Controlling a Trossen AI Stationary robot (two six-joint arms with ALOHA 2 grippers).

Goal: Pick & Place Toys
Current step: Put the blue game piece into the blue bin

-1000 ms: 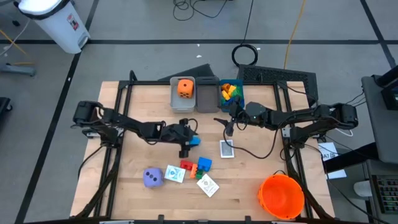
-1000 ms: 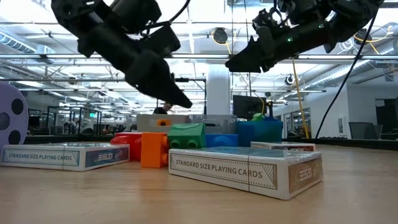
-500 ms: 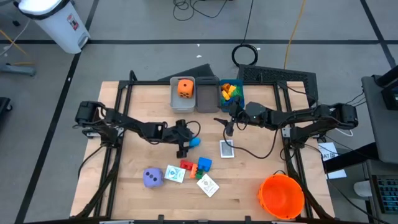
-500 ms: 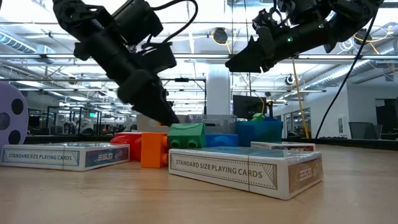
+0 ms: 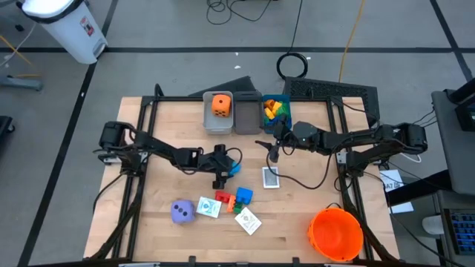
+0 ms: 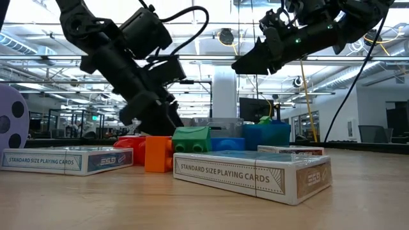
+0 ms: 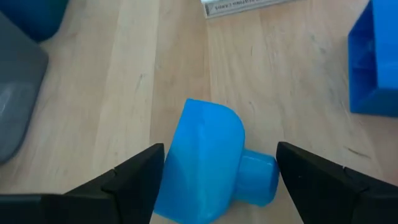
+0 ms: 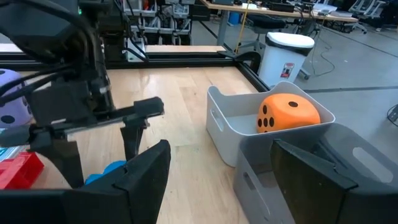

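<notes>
Left claw (image 5: 222,167) low over the tabletop (image 5: 171,133) at centre, fingers spread wide to either side of a light-blue block (image 7: 214,163); block lying on the wood, no grip on it. Right claw (image 5: 272,150) raised beside the bins, fingers parted, nothing between them. Orange die (image 5: 220,104) in the left grey bin (image 5: 208,119); mixed blocks (image 5: 275,109) in the blue bin (image 5: 286,119). Purple die (image 5: 182,212), card packs (image 5: 208,207) and red, orange and blue blocks (image 5: 232,198) grouped near the front edge. One card pack (image 5: 271,177) apart, below the right claw.
</notes>
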